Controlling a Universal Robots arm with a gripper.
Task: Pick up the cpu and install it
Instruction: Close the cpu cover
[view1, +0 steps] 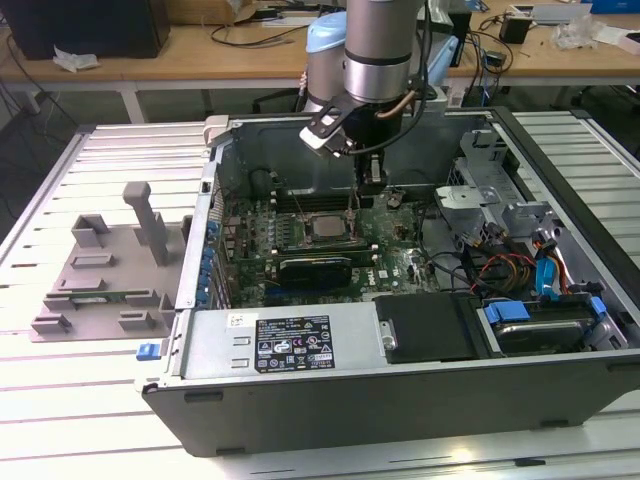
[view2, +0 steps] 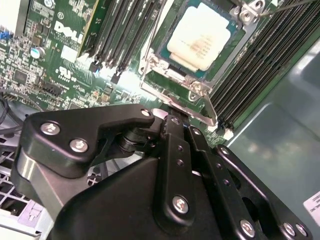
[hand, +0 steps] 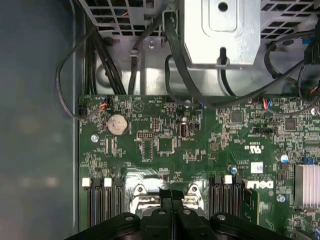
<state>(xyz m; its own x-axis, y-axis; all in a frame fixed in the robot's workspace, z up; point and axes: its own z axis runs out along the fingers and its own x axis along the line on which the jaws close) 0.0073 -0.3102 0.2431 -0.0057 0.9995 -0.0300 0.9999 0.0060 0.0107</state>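
Black gripper (hand: 171, 194) fingers sit pressed together in the first wrist view, with just a thin line between them. They hold nothing. The gripper hangs low inside the big open grey metal computer case (view1: 400, 400), over the flat green motherboard (hand: 165, 145). I cannot tell if the tips touch anything.

The cpu (view2: 202, 37), a small flat square chip with a pale shiny metal top, lies in its socket on the board. A silver metal frame (view2: 165, 89) goes around it, and the gripper's tips are near that frame. In the exterior view the cpu sits just to the exterior view's left of the gripper.

The exterior view also shows a grey plastic tray (view1: 100, 290) on the white slatted table (view1: 90, 440), to the exterior view's left of the case. The first wrist view shows a round silver battery (hand: 118, 124) and black cables (hand: 97, 50) past the board's far edge. There the gripper's body cuts off the socket, so just two bits of frame peek out.
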